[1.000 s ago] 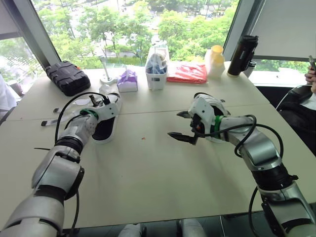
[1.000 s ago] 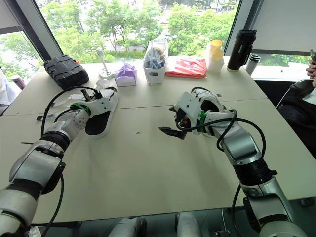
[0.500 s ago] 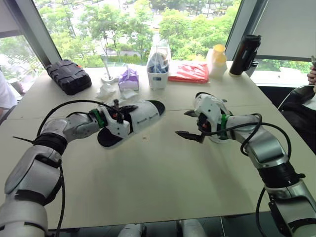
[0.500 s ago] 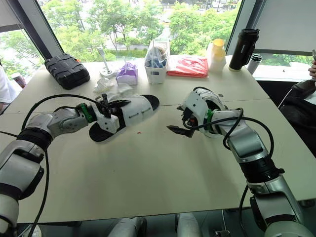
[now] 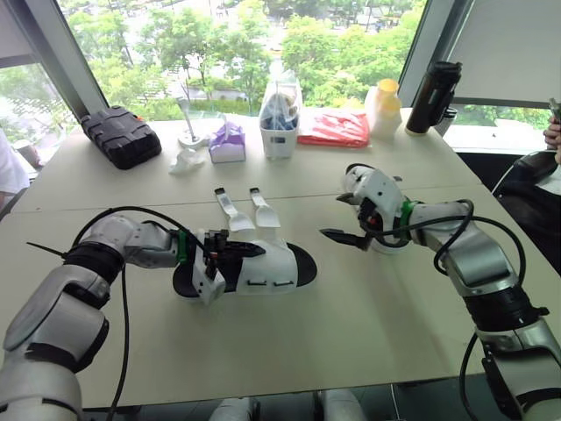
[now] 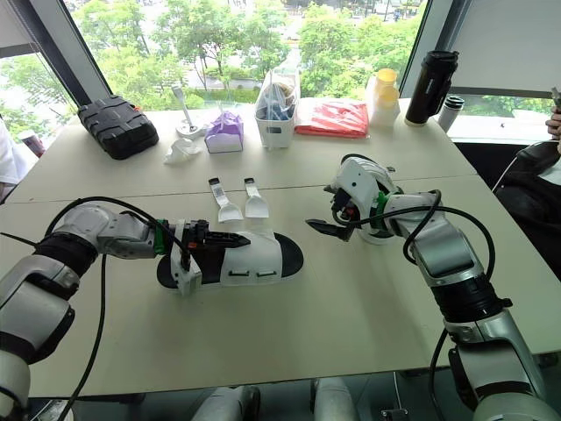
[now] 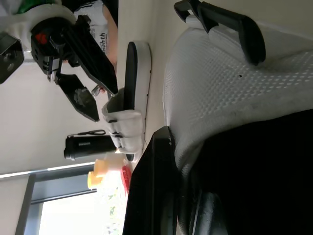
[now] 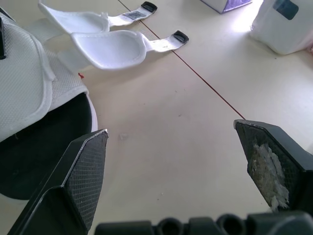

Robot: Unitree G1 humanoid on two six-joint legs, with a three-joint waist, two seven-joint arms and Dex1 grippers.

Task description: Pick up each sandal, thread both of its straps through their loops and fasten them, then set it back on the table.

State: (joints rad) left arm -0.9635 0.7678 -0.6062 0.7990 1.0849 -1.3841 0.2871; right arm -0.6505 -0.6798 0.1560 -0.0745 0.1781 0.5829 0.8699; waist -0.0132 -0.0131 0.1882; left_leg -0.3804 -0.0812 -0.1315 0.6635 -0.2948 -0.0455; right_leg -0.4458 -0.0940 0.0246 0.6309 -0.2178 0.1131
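A white sandal with a black sole [image 5: 272, 265] lies flat at mid table. My left gripper [image 5: 232, 261] is shut on its mesh upper [image 7: 230, 98], one finger on each side. Both of the sandal's straps [image 5: 245, 210] are undone and spread flat on the table beyond it, also in the right wrist view [image 8: 107, 48]. My right gripper [image 5: 337, 219] hovers open to the right of that sandal, nothing between its fingers [image 8: 80, 171]. The second white sandal [image 6: 372, 180] rests on the table just behind the right gripper.
Along the far edge stand a black case [image 5: 120, 136], a purple tissue pack [image 5: 227, 142], a white container [image 5: 279, 118], a red bag [image 5: 333, 129], a yellow bottle [image 5: 384, 105] and a black flask [image 5: 431, 96]. A crumpled tissue [image 5: 186, 160] lies near the pack. A person's hand [image 5: 552, 132] shows at the right.
My left gripper has carried the sandal from the far left to the table's middle, nearer the front, turning it crosswise with its straps fallen open. The right gripper edged slightly right.
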